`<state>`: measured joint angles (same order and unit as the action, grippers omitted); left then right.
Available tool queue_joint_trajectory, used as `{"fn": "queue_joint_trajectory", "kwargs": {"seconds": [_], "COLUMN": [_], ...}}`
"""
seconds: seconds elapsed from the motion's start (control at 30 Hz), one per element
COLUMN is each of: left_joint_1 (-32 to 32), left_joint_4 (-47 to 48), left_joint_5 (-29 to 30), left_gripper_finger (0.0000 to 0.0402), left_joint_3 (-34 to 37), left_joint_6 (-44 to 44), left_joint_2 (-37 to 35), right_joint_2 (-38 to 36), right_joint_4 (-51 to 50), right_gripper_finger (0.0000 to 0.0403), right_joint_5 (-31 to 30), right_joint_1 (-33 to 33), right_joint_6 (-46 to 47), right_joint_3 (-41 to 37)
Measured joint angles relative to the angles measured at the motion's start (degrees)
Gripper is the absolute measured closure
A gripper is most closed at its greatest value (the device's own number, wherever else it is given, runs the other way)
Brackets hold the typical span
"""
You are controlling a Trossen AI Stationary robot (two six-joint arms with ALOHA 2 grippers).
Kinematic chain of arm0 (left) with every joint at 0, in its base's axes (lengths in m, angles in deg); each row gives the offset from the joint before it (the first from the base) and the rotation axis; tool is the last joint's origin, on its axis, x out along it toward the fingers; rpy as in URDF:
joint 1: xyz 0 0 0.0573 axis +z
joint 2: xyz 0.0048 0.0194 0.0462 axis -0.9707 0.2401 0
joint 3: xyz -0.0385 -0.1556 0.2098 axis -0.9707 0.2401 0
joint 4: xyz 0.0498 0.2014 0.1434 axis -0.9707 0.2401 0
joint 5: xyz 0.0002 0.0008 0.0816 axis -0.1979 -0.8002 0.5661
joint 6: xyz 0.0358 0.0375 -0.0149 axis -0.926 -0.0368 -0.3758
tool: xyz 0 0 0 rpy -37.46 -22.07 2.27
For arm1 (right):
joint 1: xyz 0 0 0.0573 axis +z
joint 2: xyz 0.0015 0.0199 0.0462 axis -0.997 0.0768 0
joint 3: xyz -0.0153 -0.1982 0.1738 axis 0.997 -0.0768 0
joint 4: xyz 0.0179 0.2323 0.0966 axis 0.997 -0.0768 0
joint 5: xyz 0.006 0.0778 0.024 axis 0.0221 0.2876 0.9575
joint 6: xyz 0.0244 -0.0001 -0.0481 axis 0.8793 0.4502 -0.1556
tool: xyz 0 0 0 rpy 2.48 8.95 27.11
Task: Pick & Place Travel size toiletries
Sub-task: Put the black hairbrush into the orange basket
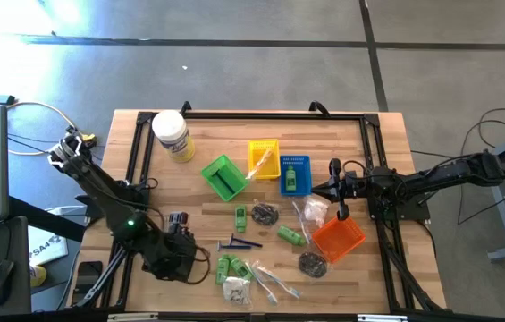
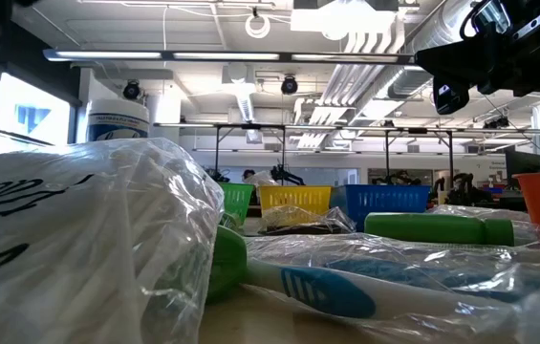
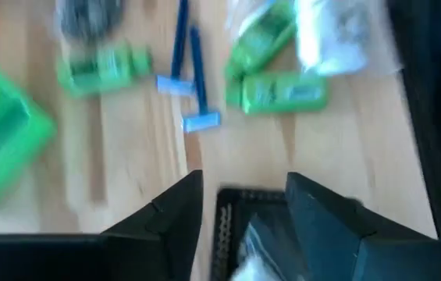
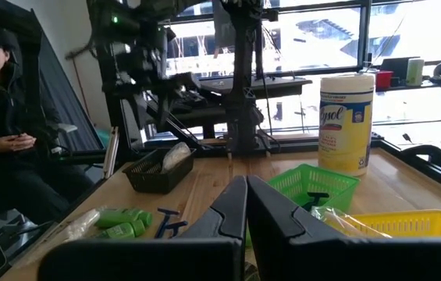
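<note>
Between my left gripper's (image 3: 240,207) fingers, which stand apart with nothing clamped, I see the black tray (image 3: 232,234) with a white wrapped packet (image 3: 263,250) lying inside it. My right gripper (image 4: 246,204) is pressed shut and empty, waiting above the middle of the table near the orange basket (image 1: 337,238). I judge the task as only partly done: some pieces are sorted, for example a green bottle in the blue basket (image 1: 295,175), but many toiletries are left on the wood. On the wood I count two blue razors (image 3: 191,82), about five green tubes (image 1: 290,235), two dark round pieces (image 1: 312,263), and some clear toothbrush sticks (image 1: 274,282), whose number I cannot tell.
</note>
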<state>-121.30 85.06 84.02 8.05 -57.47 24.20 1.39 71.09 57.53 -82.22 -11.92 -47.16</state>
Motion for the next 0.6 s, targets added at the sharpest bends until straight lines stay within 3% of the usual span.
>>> {"fn": "queue_joint_trajectory", "kwargs": {"seconds": [0.13,0.3,0.4,0.6], "left_joint_1": [1.50,5.99,10.26,18.32], "left_joint_4": [0.42,-3.71,-10.81,-30.35], "left_joint_5": [5.03,10.99,10.91,6.23], "left_gripper_finger": [0.0268,0.0356,0.0394,0.0399], "left_joint_3": [0.08,4.63,11.16,30.89], "left_joint_6": [-7.50,-14.79,-15.42,-18.81], "left_joint_2": [-5.14,-15.30,-24.46,-41.41], "right_joint_2": [0.02,0.00,0.00,0.00], "right_joint_4": [0.00,0.01,0.00,-0.28], "right_gripper_finger": [0.0399,0.0399,0.0399,0.0399], "right_joint_5": [0.00,0.01,0.00,0.02], "right_joint_1": [0.00,0.01,0.00,0.00], "right_joint_6": [-0.02,-0.03,-0.04,-0.04], "right_joint_3": [0.00,0.00,0.00,0.00]}}
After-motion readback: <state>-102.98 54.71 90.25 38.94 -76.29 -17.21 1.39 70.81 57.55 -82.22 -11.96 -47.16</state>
